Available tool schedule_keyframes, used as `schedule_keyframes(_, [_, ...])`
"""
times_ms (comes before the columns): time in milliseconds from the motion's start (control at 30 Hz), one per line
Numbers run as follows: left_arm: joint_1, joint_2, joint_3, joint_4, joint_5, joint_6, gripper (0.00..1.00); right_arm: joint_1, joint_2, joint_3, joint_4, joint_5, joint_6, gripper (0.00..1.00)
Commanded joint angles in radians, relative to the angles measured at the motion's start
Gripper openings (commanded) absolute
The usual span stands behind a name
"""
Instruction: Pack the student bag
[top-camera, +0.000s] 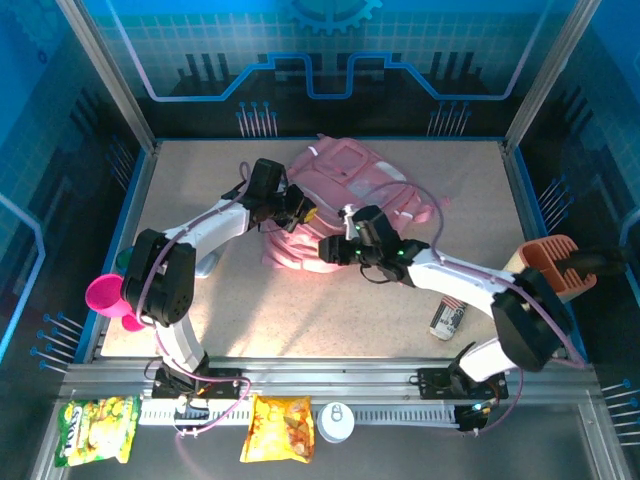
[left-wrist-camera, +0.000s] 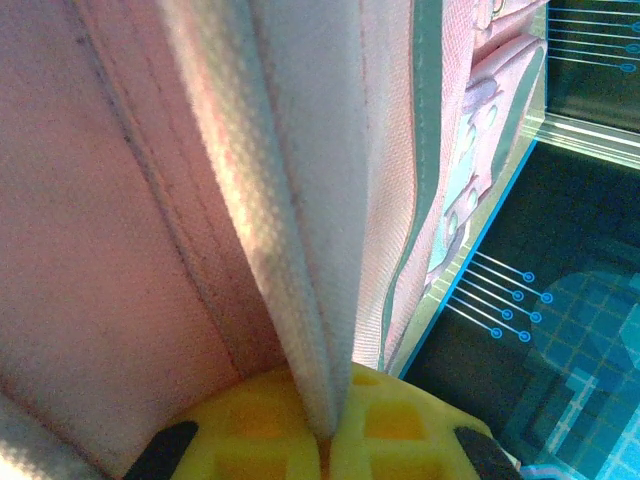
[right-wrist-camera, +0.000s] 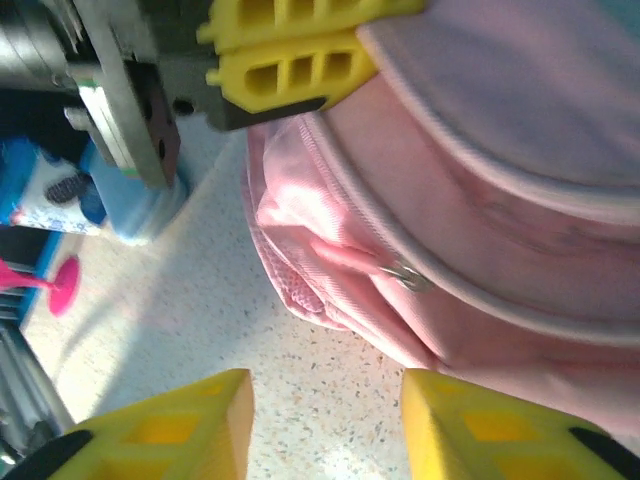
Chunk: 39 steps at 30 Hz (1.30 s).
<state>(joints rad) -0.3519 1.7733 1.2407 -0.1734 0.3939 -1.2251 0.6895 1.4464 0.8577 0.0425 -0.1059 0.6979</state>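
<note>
At the desk's (top-camera: 330, 310) far middle lies the pink bag (top-camera: 350, 175). The left end effector (left-wrist-camera: 325, 435) is clamped on a whitish piped edge at the bag's left side, its jaws pressed together with the fabric between them. The right end effector (right-wrist-camera: 325, 400) hovers just beside the bag's near edge, jaws apart over bare desk, near a zip pull (right-wrist-camera: 402, 272).

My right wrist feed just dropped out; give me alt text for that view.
The open right gripper hovers over the speckled table, fingers aimed at the zip pull of the student bag. Above, the left gripper is clamped on the bag's rim.
</note>
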Motion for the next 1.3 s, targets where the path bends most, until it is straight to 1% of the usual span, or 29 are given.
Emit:
schedule_keyframes(0, [-0.004,-0.024,-0.006,0.057,0.021,0.009,0.00,-0.072,-0.064,-0.075,0.052,-0.001,0.179,0.48])
schedule_keyframes(167, [-0.005,-0.053,-0.031,0.076,0.031,-0.005,0.00,-0.179,-0.093,-0.165,0.106,-0.044,0.463,0.49])
schedule_keyframes(267, [-0.009,-0.073,-0.048,0.076,0.031,-0.007,0.00,-0.214,-0.074,-0.198,0.193,-0.085,0.562,0.48])
schedule_keyframes(433, [-0.016,-0.087,-0.067,0.076,0.036,-0.009,0.00,-0.226,-0.009,-0.177,0.290,-0.111,0.605,0.47])
schedule_keyframes(567, [-0.018,-0.092,-0.067,0.083,0.046,-0.016,0.00,-0.231,0.058,-0.161,0.375,-0.144,0.642,0.44])
schedule_keyframes(833, [-0.018,-0.100,-0.053,0.082,0.053,-0.018,0.00,-0.231,0.138,-0.169,0.496,-0.168,0.695,0.34])
schedule_keyframes(967, [-0.017,-0.107,-0.054,0.050,0.043,0.005,0.00,-0.235,0.141,-0.168,0.517,-0.160,0.689,0.24])
schedule_keyframes(1033, [-0.016,-0.121,-0.058,0.017,0.014,0.047,0.10,-0.237,0.137,-0.162,0.522,-0.161,0.677,0.18])
schedule_keyframes(1100, [-0.016,-0.149,-0.071,-0.033,-0.037,0.129,0.24,-0.239,0.127,-0.153,0.520,-0.162,0.662,0.14])
schedule_keyframes(1133, [-0.016,-0.162,-0.077,-0.056,-0.062,0.170,0.29,-0.239,0.122,-0.149,0.517,-0.166,0.654,0.13])
schedule_keyframes(1267, [-0.022,-0.222,-0.117,-0.135,-0.148,0.353,0.40,-0.243,0.094,-0.135,0.505,-0.167,0.623,0.12])
